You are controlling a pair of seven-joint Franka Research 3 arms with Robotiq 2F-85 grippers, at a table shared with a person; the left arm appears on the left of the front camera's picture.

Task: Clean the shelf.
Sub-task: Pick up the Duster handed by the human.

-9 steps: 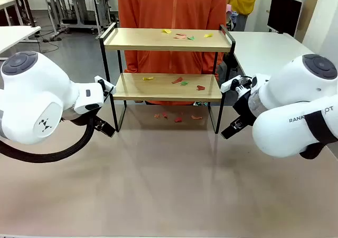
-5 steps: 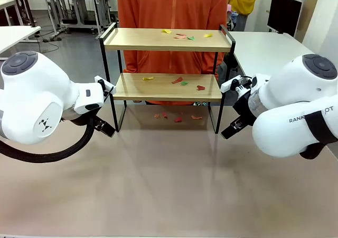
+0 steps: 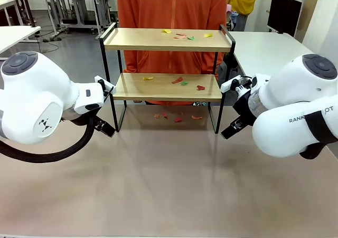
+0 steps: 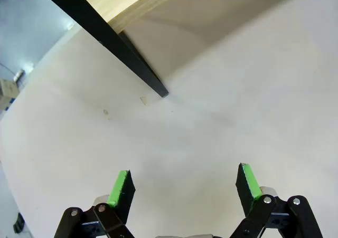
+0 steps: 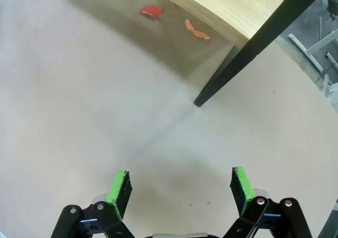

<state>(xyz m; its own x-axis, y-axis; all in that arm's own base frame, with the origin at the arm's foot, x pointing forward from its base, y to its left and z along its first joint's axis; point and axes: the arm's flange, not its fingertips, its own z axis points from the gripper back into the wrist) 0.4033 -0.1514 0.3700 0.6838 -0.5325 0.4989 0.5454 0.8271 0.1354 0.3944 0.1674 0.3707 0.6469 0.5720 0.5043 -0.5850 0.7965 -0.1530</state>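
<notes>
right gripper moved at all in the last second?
No. In the front view the right gripper sits in the same spot as before, just right of the front right leg of the shelf. Its jaws are open and hold nothing.

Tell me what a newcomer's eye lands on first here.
The shelf stands at the middle of the table, coloured scraps littering both boards and the surface beneath. A person in an orange top stands right behind it. The left tool and right tool sit open and empty, one at each side of its legs.
</notes>
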